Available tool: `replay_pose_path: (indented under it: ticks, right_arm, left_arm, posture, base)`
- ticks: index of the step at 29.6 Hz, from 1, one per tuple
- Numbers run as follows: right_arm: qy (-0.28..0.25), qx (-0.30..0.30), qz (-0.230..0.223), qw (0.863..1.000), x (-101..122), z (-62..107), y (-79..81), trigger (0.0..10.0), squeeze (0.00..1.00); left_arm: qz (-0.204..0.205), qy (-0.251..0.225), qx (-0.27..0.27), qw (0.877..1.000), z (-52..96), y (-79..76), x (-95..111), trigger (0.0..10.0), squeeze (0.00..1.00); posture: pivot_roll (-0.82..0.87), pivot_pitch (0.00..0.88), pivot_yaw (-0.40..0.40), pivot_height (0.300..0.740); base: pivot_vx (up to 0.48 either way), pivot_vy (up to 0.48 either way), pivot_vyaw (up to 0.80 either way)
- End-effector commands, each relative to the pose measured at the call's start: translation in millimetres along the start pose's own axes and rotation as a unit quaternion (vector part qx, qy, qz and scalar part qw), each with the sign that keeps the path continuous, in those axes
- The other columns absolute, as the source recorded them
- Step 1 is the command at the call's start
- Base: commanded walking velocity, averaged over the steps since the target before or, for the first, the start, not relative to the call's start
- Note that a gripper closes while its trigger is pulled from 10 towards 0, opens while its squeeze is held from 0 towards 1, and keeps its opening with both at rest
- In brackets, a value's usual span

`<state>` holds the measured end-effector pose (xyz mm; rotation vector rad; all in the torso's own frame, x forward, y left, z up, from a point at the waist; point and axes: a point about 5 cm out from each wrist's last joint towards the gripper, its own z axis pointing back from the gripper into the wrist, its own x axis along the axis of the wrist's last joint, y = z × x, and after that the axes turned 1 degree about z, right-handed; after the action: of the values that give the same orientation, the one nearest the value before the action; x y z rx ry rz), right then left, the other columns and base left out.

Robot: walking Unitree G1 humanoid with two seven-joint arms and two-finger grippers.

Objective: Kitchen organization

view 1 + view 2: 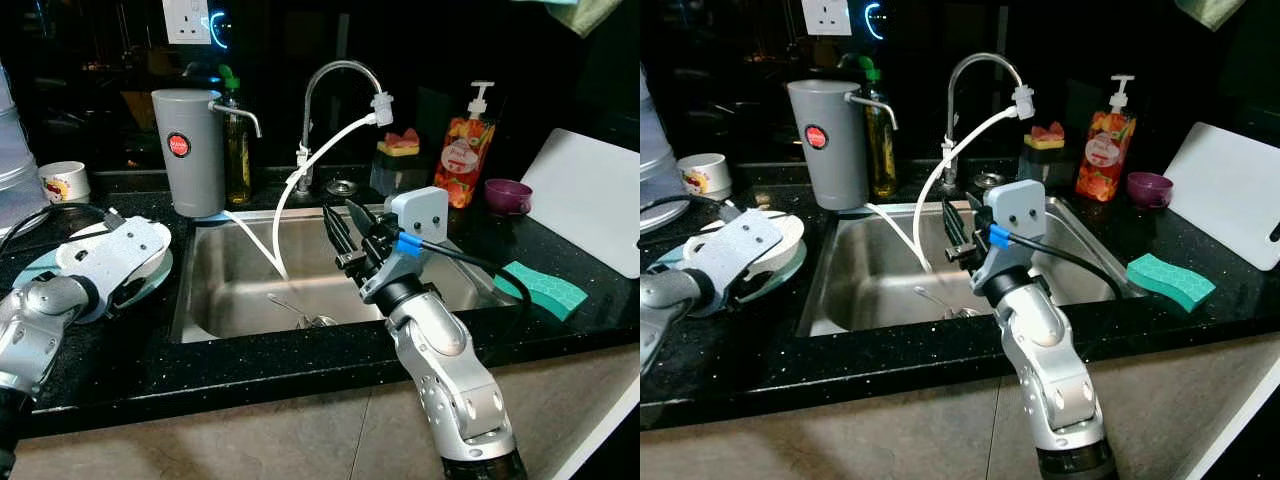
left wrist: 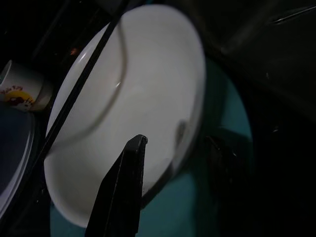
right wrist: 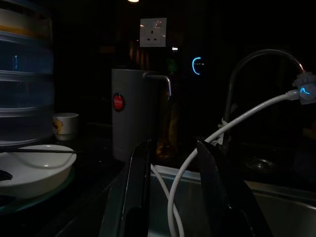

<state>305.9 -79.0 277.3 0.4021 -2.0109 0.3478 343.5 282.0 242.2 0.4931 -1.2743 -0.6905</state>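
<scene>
A white bowl (image 2: 123, 98) sits on a teal plate (image 1: 160, 272) on the black counter left of the sink (image 1: 240, 290). My left gripper (image 2: 140, 143) hangs just over the bowl, one black finger (image 2: 126, 187) above its inside near the rim. My right gripper (image 1: 340, 215) is raised over the middle of the sink, open, with nothing held. A white hose (image 1: 300, 170) from the faucet (image 1: 335, 70) runs down between its fingers (image 3: 140, 177) as seen in the right wrist view. Some cutlery (image 1: 300, 315) lies on the sink floor.
A grey jug (image 1: 188, 150) and an oil bottle (image 1: 237, 150) stand behind the sink's left corner. A mug (image 1: 65, 182) is far left. At right are a soap bottle (image 1: 468, 150), purple bowl (image 1: 508, 195), green sponge (image 1: 545, 288) and white cutting board (image 1: 590, 195).
</scene>
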Motion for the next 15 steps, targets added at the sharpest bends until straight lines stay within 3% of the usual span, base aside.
replay_pose_path:
  ticks: [1, 2, 3, 4, 5, 6, 7, 8, 9, 10, 11, 15]
  right_arm:
    - [0.001, -0.001, -0.002, 1.000, -1.9, 0.1, -0.4, 10.0, 0.00]
    - [0.002, -0.002, -0.002, 1.000, -1.8, 0.2, -0.7, 10.0, 0.00]
    - [0.002, -0.003, -0.002, 1.000, -1.8, 0.3, -0.8, 10.0, 0.00]
    - [0.002, -0.003, -0.002, 1.000, -1.8, 0.3, -0.8, 10.0, 0.00]
    - [0.002, -0.003, -0.002, 1.000, -1.8, 0.3, -0.8, 10.0, 0.00]
    - [0.002, -0.003, -0.002, 1.000, -1.7, 0.6, -0.9, 10.0, 0.00]
    - [0.002, -0.003, -0.002, 1.000, -1.6, 0.8, -1.0, 10.0, 0.00]
    - [0.002, -0.003, -0.002, 1.000, -1.5, 1.0, -1.0, 10.0, 0.00]
    - [0.001, -0.003, -0.003, 1.000, -1.4, 0.9, -1.1, 10.0, 0.00]
    - [0.001, -0.003, -0.003, 1.000, -1.4, 0.8, -1.1, 10.0, 0.00]
    - [0.001, -0.003, -0.003, 1.000, -1.4, 0.7, -1.1, 10.0, 0.00]
    - [0.000, -0.003, -0.004, 1.000, -1.2, 0.4, -1.1, 10.0, 0.00]
  left_arm:
    - [-0.010, 0.013, 0.001, 1.000, -1.7, 1.1, -3.8, 10.0, 0.00]
    - [-0.010, 0.016, 0.004, 1.000, -2.2, 2.3, -5.9, 9.3, 0.00]
    - [-0.010, 0.017, 0.004, 1.000, -2.3, 2.6, -6.3, 9.3, 0.00]
    - [-0.011, 0.017, 0.005, 1.000, -2.4, 2.9, -6.5, 8.1, 0.00]
    - [-0.011, 0.017, 0.005, 1.000, -2.4, 2.9, -6.5, 8.1, 0.00]
    - [-0.012, 0.018, 0.007, 1.000, -2.4, 3.2, -6.9, 4.8, 0.00]
    - [-0.013, 0.018, 0.008, 1.000, -2.3, 3.5, -7.1, 3.3, 0.00]
    - [-0.014, 0.018, 0.008, 1.000, -2.3, 3.8, -7.3, 3.3, 0.00]
    - [-0.014, 0.018, 0.010, 1.000, -2.7, 4.4, -7.5, 1.7, 0.00]
    - [-0.015, 0.018, 0.011, 1.000, -3.0, 4.8, -7.5, 1.7, 0.00]
    - [-0.015, 0.017, 0.012, 1.000, -3.2, 5.2, -7.5, 0.5, 0.00]
    - [-0.019, 0.013, 0.015, 1.000, -4.0, 6.7, -6.6, 0.0, 0.00]
  posture:
    - [0.05, 0.036, -0.047, 0.740]
    - [0.05, 0.036, -0.047, 0.740]
    - [0.05, 0.036, -0.047, 0.740]
    - [0.05, 0.036, -0.047, 0.740]
    - [0.05, 0.036, -0.047, 0.740]
    - [0.04, 0.040, -0.046, 0.740]
    - [0.04, 0.040, -0.046, 0.740]
    - [0.04, 0.040, -0.046, 0.740]
    - [0.05, 0.041, -0.046, 0.740]
    - [0.05, 0.041, -0.046, 0.740]
    - [0.05, 0.041, -0.046, 0.740]
    - [0.05, 0.041, -0.049, 0.740]
  base:
    - [0.000, 0.000, 0.00]
    - [0.000, 0.000, 0.00]
    - [0.000, 0.000, 0.00]
    - [0.000, 0.000, 0.00]
    - [0.000, 0.000, 0.00]
    - [0.000, 0.000, 0.00]
    - [0.000, 0.000, 0.00]
    - [0.000, 0.000, 0.00]
    - [0.000, 0.000, 0.00]
    - [0.000, 0.000, 0.00]
    - [0.000, 0.000, 0.00]
    - [0.000, 0.000, 0.00]
